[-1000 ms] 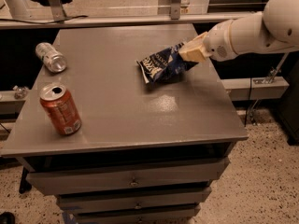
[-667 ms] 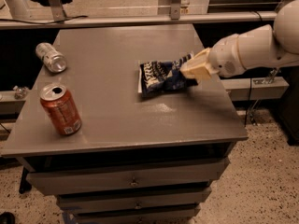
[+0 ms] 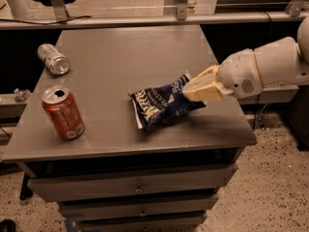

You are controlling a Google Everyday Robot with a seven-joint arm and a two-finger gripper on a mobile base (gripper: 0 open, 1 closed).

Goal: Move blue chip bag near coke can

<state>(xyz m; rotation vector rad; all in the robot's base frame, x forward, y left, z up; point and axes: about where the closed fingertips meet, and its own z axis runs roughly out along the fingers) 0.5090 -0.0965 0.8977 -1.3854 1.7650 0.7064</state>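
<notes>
The blue chip bag (image 3: 161, 106) is dark navy with white lettering and hangs tilted just above the front middle of the grey table (image 3: 125, 57). My gripper (image 3: 193, 89) comes in from the right on a white arm and is shut on the bag's right end. The coke can (image 3: 62, 112), orange-red with a silver top, stands upright near the table's front left corner, well to the left of the bag.
A plain silver can (image 3: 53, 59) lies on its side at the table's left edge. The table has drawers (image 3: 137, 187) below its front edge. A metal rail (image 3: 145, 19) runs behind the table. Speckled floor lies to the right.
My gripper has carried the blue chip bag toward the table's front edge and leftward, closer to the coke can. The cans have not moved.
</notes>
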